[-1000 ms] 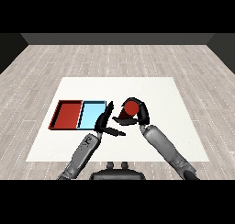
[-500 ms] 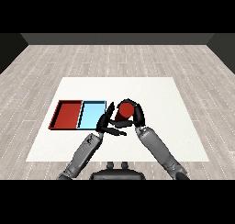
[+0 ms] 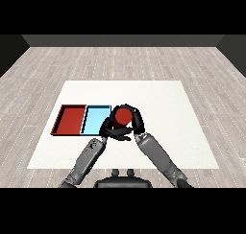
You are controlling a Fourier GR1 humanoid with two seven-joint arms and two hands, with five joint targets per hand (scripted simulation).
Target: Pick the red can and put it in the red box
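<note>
Grey plank flooring is running under a white rectangular surface, with a shallow red tray and a shallow light blue tray lying side by side, touching, on its left part. So the black right hand is curling round the red cylindrical can, holding it just right of the blue tray's right edge, near the middle of the surface. Left hand is hovering right beside the can's near side, fingers relaxed and pointing right, not gripping anything.
</note>
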